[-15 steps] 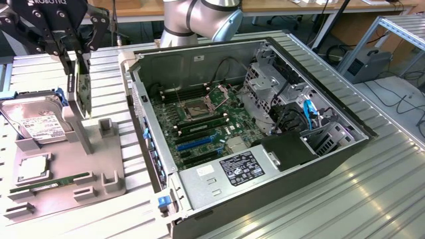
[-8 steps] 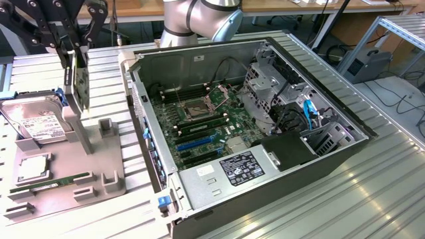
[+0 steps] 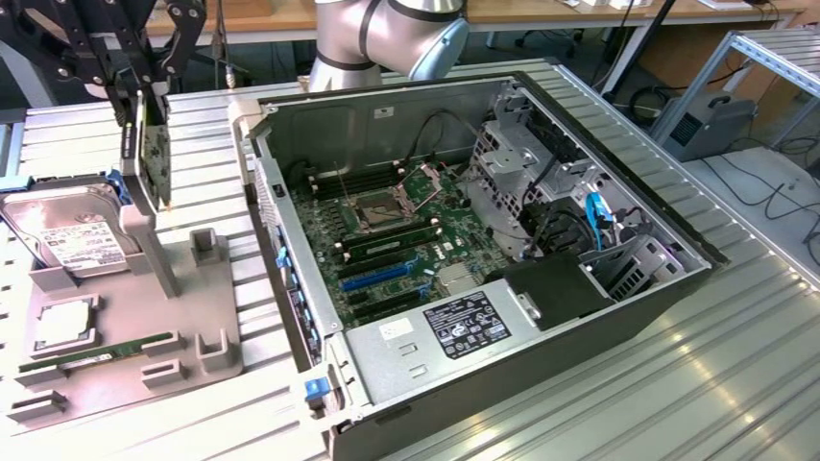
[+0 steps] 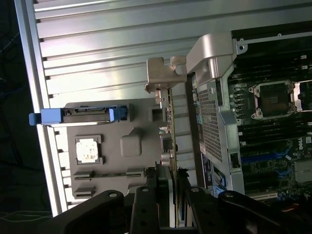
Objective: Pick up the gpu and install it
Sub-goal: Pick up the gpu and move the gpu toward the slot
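Note:
My gripper (image 3: 144, 94) hangs at the exterior view's upper left, shut on the top edge of the gpu (image 3: 154, 158). The card stands upright and edge-on, silver bracket toward the exterior view's left, green board side toward the open computer case (image 3: 615, 288). It is over the back of the grey fixture (image 3: 192, 298), just beside the case's left wall. In the wrist view the black fingers (image 4: 146, 200) clamp the thin card (image 4: 171, 122), with its silver bracket (image 4: 163, 73) at the far end. The motherboard (image 3: 384, 230) lies inside the case with its blue slot (image 3: 378, 276) bare.
On the fixture lie a silver hard drive (image 3: 71, 235), a processor chip (image 3: 64, 327) and a green memory stick (image 3: 115, 348). Drive cages and cables (image 3: 551, 192) fill the case's right side. The ribbed metal table (image 3: 717, 384) spreads around. The arm's base (image 3: 384, 38) stands behind the case.

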`<state>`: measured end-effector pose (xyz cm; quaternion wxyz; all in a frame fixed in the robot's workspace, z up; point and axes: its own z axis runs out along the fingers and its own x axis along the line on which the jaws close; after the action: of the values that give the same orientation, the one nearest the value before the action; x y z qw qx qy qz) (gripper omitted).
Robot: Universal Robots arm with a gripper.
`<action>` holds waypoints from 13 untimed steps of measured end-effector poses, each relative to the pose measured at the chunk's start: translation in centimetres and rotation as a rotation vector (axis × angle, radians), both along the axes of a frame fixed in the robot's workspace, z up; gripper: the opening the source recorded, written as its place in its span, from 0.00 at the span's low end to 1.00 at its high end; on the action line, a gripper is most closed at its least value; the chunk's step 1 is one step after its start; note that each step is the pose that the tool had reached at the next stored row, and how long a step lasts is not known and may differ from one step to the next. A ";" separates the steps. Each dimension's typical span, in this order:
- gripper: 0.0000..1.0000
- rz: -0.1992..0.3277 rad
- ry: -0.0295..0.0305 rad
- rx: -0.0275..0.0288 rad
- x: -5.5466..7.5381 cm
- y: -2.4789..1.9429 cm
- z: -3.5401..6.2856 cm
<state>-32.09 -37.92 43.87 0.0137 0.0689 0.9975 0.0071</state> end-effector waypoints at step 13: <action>0.27 0.000 0.0001 -0.0001 2.3 0.00 -0.03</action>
<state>-29.76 -37.93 43.84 0.0137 0.0690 0.9975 0.0071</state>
